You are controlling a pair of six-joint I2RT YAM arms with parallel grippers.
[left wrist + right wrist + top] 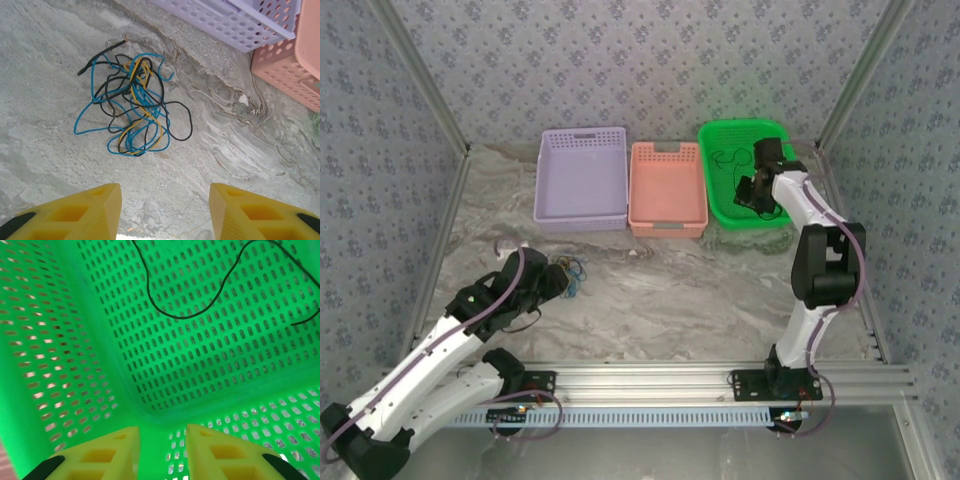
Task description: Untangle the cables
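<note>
Cables in blue, black and yellow lie bunched in a loose knot on the marbled table, just ahead of my left gripper. One black end pokes out toward the upper left in the left wrist view. My left jaws stand wide apart above the table with nothing between them, and they do not touch the knot. From above, the bundle sits right at the tip of that gripper, well in front of the purple basket and the pink basket. My right gripper hangs inside the green basket, its jaws only narrowly parted and holding nothing. A single thin black cable curves across the basket floor beyond my fingertips, apart from them. From above, that gripper is over the basket's near half.
</note>
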